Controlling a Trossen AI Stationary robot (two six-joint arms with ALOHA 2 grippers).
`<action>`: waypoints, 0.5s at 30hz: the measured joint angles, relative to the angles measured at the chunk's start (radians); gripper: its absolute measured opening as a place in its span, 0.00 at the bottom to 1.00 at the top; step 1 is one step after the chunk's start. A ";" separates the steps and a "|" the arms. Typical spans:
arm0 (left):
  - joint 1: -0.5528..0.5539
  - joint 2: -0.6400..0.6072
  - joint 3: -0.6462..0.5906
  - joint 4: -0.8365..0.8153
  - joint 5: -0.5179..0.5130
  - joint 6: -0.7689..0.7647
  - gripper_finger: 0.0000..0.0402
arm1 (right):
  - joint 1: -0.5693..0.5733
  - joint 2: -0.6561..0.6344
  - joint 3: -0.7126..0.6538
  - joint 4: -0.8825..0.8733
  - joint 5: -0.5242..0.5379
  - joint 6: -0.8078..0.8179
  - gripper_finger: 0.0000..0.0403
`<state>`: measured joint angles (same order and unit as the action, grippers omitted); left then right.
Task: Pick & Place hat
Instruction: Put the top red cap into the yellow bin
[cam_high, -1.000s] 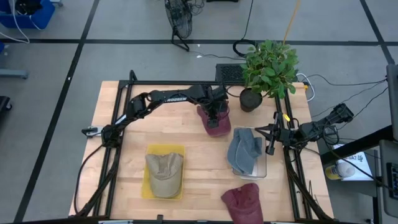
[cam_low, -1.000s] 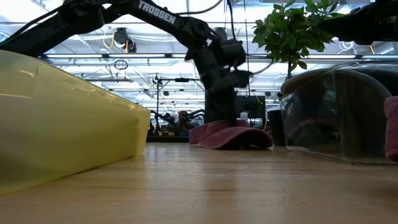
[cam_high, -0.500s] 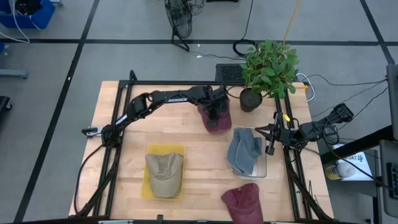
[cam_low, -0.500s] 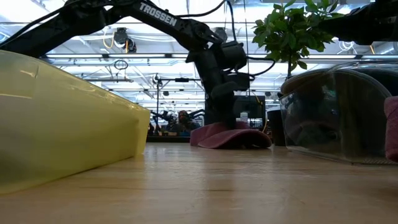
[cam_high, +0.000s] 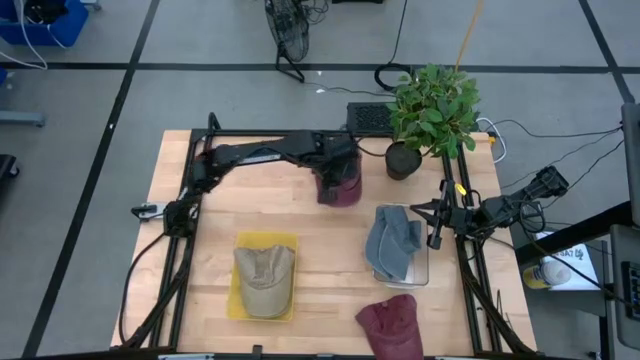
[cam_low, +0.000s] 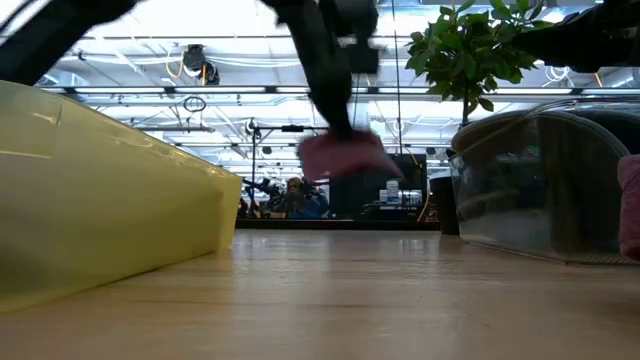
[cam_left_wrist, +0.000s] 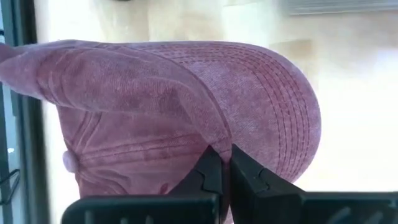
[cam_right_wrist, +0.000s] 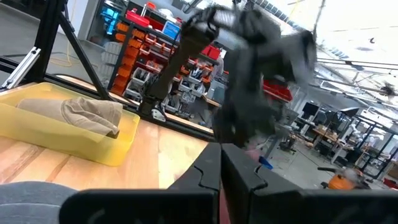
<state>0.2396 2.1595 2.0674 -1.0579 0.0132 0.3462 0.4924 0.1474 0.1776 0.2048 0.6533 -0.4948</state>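
Observation:
A maroon hat (cam_high: 340, 190) hangs in the air at the far middle of the table, with my left gripper (cam_left_wrist: 224, 163) shut on it from above. In the low view the hat (cam_low: 345, 158) floats clear of the tabletop. The left wrist view shows its stitched brim (cam_left_wrist: 283, 124) and its crown (cam_left_wrist: 112, 93) spreading out below the fingers. My right gripper (cam_high: 436, 222) waits shut at the table's right edge, touching nothing. My left gripper pinches the maroon hat between its two fingers where the crown's fabric folds against the brim (cam_left_wrist: 210, 138). The fingers point down from above. The hat hangs below them, lifted clear of the table, with its brim tilted to one side.
A yellow tray (cam_high: 240, 300) at near left holds a tan hat (cam_high: 265, 275). A clear container (cam_high: 422, 268) at right holds a grey-blue hat (cam_high: 392, 242). Another maroon hat (cam_high: 392, 322) lies at the near edge. A potted plant (cam_high: 430, 110) stands at far right.
My left gripper has taken hold of the maroon hat and risen with it, shifting a little toward the table's left and far edges. The hat lay on the table a second ago and now hangs clear of it.

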 joint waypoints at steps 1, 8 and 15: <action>-0.014 -0.029 0.000 -0.032 0.000 -0.001 0.02 | 0.000 0.000 0.000 0.000 0.000 0.000 0.00; -0.154 -0.277 0.001 -0.221 -0.037 -0.097 0.02 | 0.000 0.000 0.000 0.000 0.000 0.004 0.00; -0.381 -0.446 0.003 -0.364 -0.107 -0.285 0.02 | 0.000 0.000 0.000 0.000 0.000 0.011 0.00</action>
<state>-0.1413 1.7137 2.0701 -1.4220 -0.0942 0.0609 0.4926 0.1471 0.1776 0.2047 0.6537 -0.4843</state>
